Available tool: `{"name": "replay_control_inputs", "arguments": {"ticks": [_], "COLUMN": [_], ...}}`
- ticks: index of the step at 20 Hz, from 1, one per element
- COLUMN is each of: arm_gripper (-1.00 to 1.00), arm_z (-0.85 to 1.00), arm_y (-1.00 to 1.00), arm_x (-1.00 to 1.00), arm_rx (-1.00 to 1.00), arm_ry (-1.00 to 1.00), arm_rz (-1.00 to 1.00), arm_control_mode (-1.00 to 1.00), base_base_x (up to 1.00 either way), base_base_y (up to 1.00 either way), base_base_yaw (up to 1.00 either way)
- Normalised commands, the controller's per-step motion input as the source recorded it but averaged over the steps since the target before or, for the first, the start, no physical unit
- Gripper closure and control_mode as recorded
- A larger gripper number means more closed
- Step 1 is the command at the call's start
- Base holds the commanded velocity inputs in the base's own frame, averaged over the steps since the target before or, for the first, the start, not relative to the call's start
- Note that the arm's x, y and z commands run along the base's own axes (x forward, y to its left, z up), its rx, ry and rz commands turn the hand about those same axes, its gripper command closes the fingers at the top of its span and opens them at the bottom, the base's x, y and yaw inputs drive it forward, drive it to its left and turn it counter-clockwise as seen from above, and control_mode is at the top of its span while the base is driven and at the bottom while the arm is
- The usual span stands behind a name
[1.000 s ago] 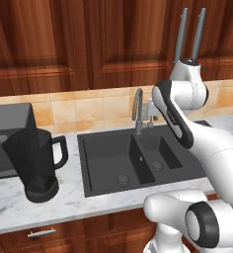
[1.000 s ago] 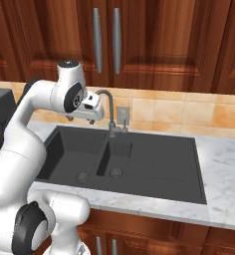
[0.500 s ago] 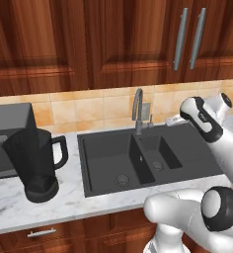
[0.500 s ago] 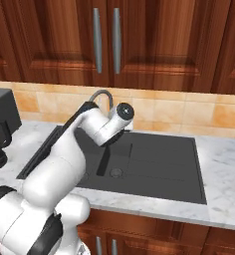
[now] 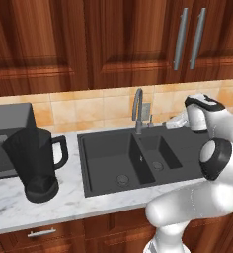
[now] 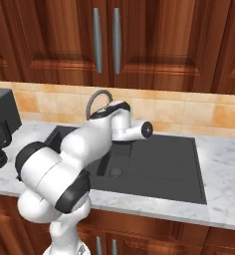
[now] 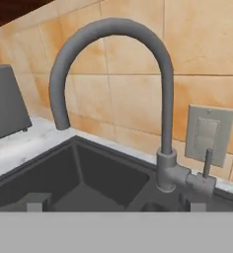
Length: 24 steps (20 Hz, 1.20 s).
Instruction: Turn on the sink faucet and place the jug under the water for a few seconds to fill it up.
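Step in hand: reach the faucet lever and turn the water on. No stream runs from the spout, so the faucet (image 7: 160,64) is judged to be off.

Faucet position: it stands at the back edge of the sink (image 5: 103,163), roughly over the divider between the large and small bowls. In the hand view the spout arches up and curves over to the left, with its mouth above the large bowl. The small lever (image 7: 207,160) rises upright from a short side stub to the right of the faucet base, just in front of a grey wall plate (image 7: 209,134).

Gripper state: the gripper (image 7: 113,203) looks at the faucet from close range, and the two fingertips (image 7: 33,202) show only as stubs at the bottom edge. They appear set apart, but whether the jaws are fully spread cannot be told.

Recommended approach:
- Shift the hand toward the lever, which sits off-centre to the right of the gripper line.
- Contact the lever high on its stem for leverage.
- Keep clear of the spout's arch and the wall plate.

Jug position: the jug (image 5: 34,160) stands upright on the counter to the left of the sink, handle toward the sink, well apart from the gripper. It stays untouched until water flows.
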Motion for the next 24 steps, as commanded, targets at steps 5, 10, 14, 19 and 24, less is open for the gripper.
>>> {"name": "replay_control_inputs", "arguments": {"ticks": [5,10,14,19,24], "arm_gripper": [-1.00,-1.00,-1.00,-1.00,-1.00], "arm_z": [-0.35,-0.36,-0.23,-0.16,-0.24], "arm_y": [-0.04,-0.03,-0.07,-0.03,0.11], "arm_x": [0.74,0.72,0.69,0.75,0.71], "arm_rx": [0.05,0.01,0.00,0.01,0.00], "arm_ry": [-0.16,-0.15,-0.15,-0.03,0.00], "arm_rz": [0.11,0.09,0.07,0.01,0.00], "arm_control_mode": [-1.00,-1.00,-1.00,-1.00,-1.00], "base_base_x": [0.00,0.00,0.00,0.00,0.00], "base_base_y": [0.00,0.00,0.00,0.00,0.00], "base_base_yaw": [0.00,0.00,0.00,0.00,0.00]}}
